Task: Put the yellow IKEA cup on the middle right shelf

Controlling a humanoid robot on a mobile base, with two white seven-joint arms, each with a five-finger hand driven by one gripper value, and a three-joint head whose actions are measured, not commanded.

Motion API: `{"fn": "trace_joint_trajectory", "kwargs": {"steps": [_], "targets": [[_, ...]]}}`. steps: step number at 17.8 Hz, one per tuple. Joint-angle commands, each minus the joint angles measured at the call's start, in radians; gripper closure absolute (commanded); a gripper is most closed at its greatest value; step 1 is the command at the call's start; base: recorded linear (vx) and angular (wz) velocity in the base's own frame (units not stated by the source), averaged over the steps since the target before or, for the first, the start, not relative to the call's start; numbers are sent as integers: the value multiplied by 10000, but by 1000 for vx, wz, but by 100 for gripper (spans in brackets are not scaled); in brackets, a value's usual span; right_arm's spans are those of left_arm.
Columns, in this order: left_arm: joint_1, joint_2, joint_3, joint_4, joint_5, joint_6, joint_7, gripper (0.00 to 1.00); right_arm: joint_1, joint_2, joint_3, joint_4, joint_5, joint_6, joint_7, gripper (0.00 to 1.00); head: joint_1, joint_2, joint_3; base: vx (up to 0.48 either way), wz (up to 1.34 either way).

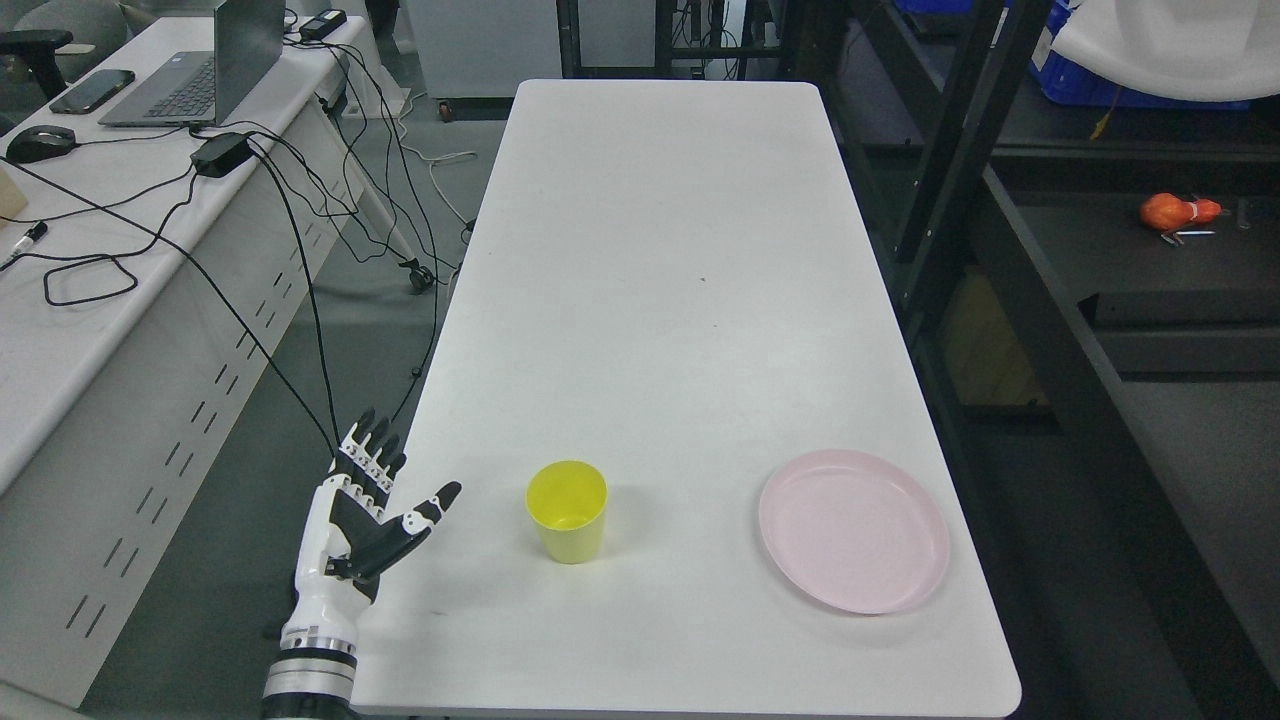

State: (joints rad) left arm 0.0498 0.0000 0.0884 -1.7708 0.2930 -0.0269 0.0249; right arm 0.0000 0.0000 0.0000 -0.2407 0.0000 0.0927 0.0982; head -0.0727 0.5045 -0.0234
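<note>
At far left stands a white side desk [90,330] carrying a grey laptop [205,70], a dark phone [92,91], a black mouse [40,144] and a black power brick [222,154], with black cables [300,260] trailing over its edge toward the floor. Just right of it, at the lower left, the robot's left hand [370,505] rises from the bottom edge beside the near left corner of the long white counter [680,250]; its fingers [372,450] are straight and spread, thumb angled toward the cup, holding nothing. The yellow cup [567,511] stands upright and open-topped on the counter near its front edge, a short way right of the hand and not touching it. Further right, near the counter's front right edge, lies a pink plate [853,530], well apart from the cup. At far right a dark shelf unit [1100,330] holds an orange object [1178,212].
</note>
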Motion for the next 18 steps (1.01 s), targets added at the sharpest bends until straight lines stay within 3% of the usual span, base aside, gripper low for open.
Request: {"fn": "trace_joint_trajectory", "kwargs": {"steps": [1,18], "targets": [[-38,174,21,22,0,-53,-3,1,108,-175,169,-1,-245,-6,-2147,1,0,0,0,0,0],[-83,174,-2264,619,0,-651,-80,1,108,-175,169,-1,-245,-6,-2147,1,0,0,0,0,0]]}}
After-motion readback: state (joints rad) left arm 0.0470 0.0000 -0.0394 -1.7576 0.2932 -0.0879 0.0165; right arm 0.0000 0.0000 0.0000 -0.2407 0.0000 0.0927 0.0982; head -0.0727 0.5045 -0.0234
